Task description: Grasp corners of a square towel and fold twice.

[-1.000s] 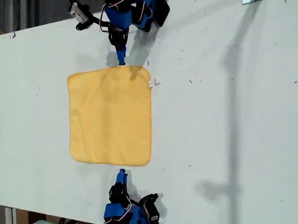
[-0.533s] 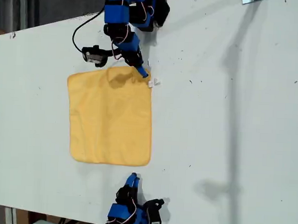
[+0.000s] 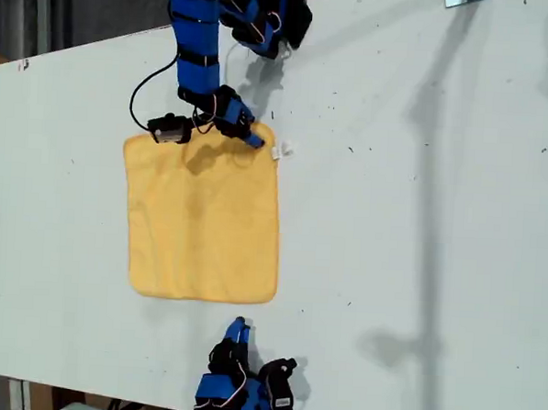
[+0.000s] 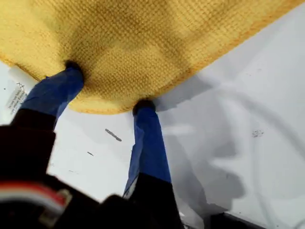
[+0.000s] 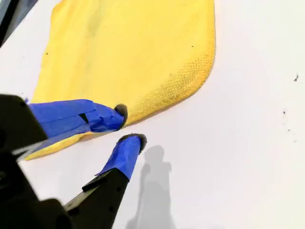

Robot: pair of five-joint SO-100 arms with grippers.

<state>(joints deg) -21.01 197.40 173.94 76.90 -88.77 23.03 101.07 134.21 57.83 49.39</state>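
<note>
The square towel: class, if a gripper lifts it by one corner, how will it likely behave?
The square towel will probably flop and drape: it lies flat with soft wrinkles. Its looped terry weave, close up at my first gripper, should give fair grip. It looks thin, so likely light; pushed, it may bunch rather than slide on the table.

The first gripper [image 4: 107, 88] reaches down from the top of the exterior view, its blue-taped fingers [image 4: 147, 143] spread apart, both tips pressed at the towel [image 3: 204, 215] edge near the tagged corner. Its arm [image 3: 198, 45] bends sharply at the wrist. The second gripper [image 5: 127, 125] sits low at the bottom of the exterior view, jaws slightly parted, one tip apparently touching the cloth's rim.
</note>
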